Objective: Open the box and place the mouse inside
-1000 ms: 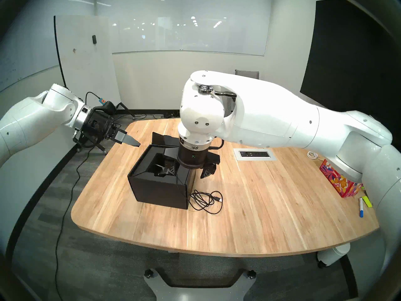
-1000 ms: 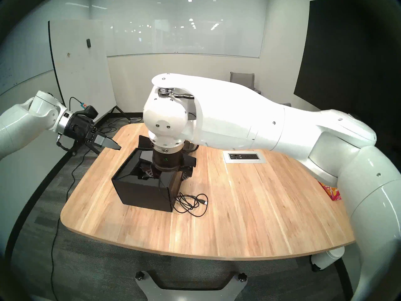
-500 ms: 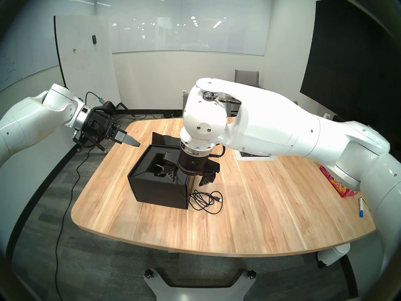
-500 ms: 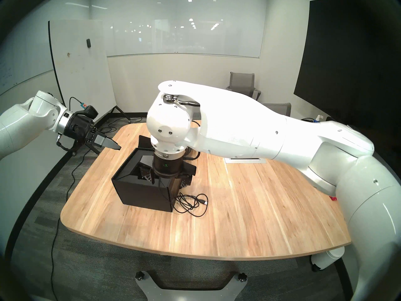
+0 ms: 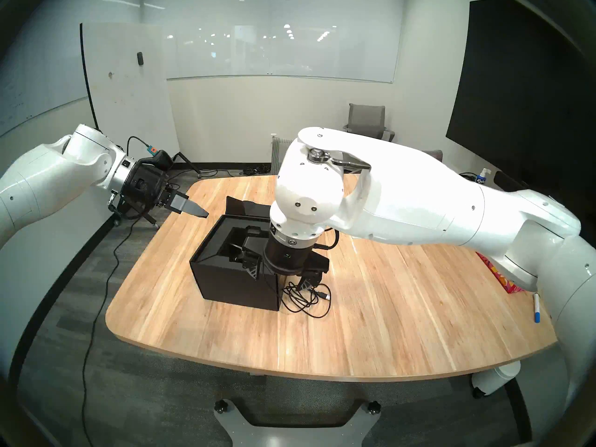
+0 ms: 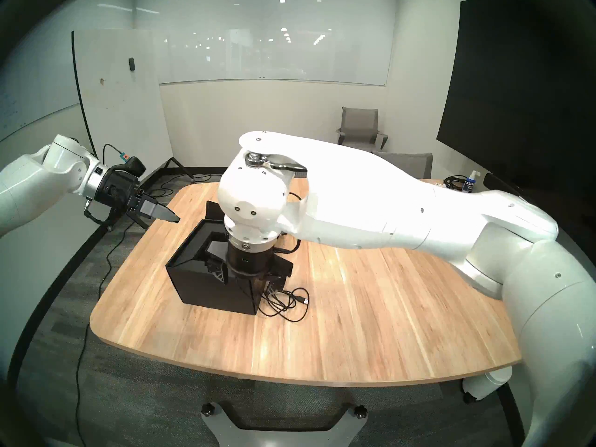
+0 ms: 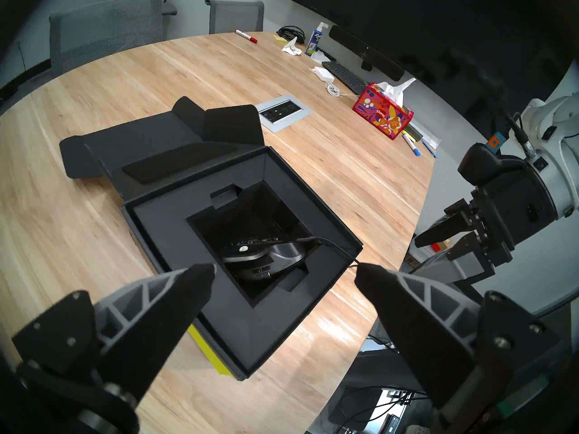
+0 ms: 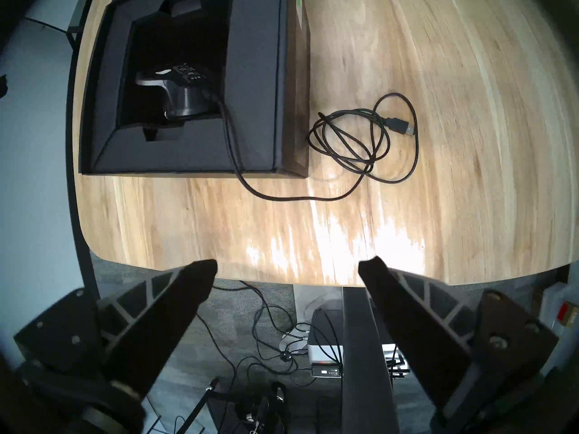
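Note:
The black box point(image 5: 232, 282) stands open on the wooden table point(image 5: 387, 307), its lid flap point(image 5: 245, 207) folded back. The black mouse point(image 7: 269, 256) point(image 8: 185, 95) lies in the foam insert's cavity. Its cable climbs over the near rim and ends in a coil point(image 5: 306, 299) point(image 8: 354, 142) on the table beside the box. My right gripper point(image 5: 280, 275) point(image 8: 286, 267) hangs open and empty over the box's right front corner, one finger above the coil. My left gripper point(image 5: 180, 219) point(image 7: 285, 272) is open, holds nothing, and hovers off the table's left edge, pointing at the box.
A red floral tissue box point(image 7: 382, 115) and markers point(image 5: 537, 307) sit near the table's right edge. A power outlet plate point(image 7: 283, 112) is set into the table to the right of the box. A keyboard point(image 7: 344, 76), white charger point(image 7: 322, 73) and spray bottle point(image 7: 315, 42) lie farther off.
The right arm has sunk and drifted toward the table's near side, keeping its open gripper near the box's right front corner. The left arm stayed still.

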Tool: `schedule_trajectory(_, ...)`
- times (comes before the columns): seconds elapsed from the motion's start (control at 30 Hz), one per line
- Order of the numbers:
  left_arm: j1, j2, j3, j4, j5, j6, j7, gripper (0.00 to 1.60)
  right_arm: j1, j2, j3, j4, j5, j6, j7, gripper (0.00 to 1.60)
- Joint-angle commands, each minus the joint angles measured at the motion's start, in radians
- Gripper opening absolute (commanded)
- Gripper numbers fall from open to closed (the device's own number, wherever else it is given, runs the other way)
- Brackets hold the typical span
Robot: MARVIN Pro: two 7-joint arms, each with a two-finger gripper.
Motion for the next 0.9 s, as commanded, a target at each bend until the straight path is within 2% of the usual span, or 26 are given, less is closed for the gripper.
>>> schedule_trajectory(0.0, -0.019, -0.001, -0.014, -0.001, -0.006, -0.002, -0.018, 1.6, 0.005, 0.022, 0.02, -0.044, -0.001, -0.054, 0.001, 1.6)
schedule_trajectory(0.17, -0.019, -0.001, -0.014, -0.001, -0.006, -0.002, -0.019, 1.6, 0.002, 0.025, 0.021, -0.054, -0.001, -0.072, 0.001, 1.6)
schedule_trajectory(0.37, -0.019, -0.001, -0.014, -0.001, -0.007, -0.002, -0.017, 1.6, 0.004, 0.041, 0.016, -0.071, -0.001, -0.027, 0.001, 1.6)
schedule_trajectory(0.67, -0.018, 0.0, -0.014, -0.002, -0.007, -0.002, -0.013, 1.6, -0.015, 0.134, 0.0, -0.18, -0.001, 0.029, 0.001, 1.6)
schedule_trajectory(0.87, -0.018, 0.0, -0.014, -0.003, -0.007, -0.002, -0.012, 1.6, -0.044, 0.172, -0.021, -0.205, -0.001, 0.068, 0.001, 1.6)
